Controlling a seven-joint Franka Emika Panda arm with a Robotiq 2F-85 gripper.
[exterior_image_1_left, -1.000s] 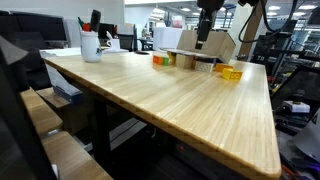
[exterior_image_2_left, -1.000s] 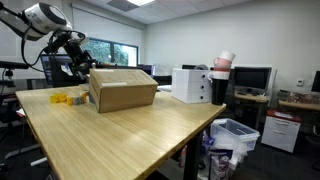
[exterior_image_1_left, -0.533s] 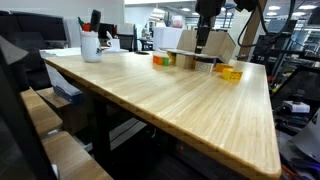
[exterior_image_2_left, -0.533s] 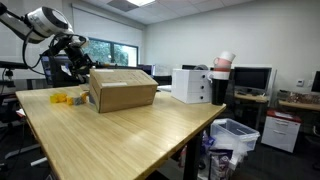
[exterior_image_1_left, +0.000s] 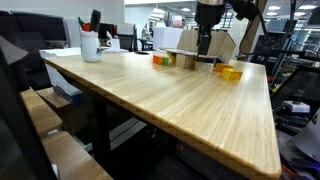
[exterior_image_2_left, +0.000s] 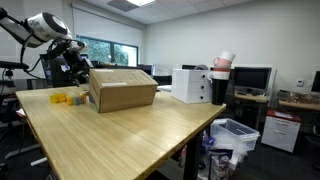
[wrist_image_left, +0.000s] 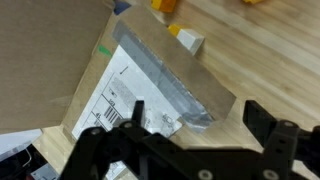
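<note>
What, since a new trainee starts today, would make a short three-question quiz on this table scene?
1. True or false: the claw has its jaws shut tight.
2. Multiple choice: in the wrist view, what is stuck on the cardboard box below the claw? A, a shipping label; B, a sponge; C, a banana.
3. Short answer: what colour are the small blocks lying on the table beside the box?

Key: 1 false, the jaws stand open above the box. 2 A. 3 mixed colours, including yellow and orange.
</note>
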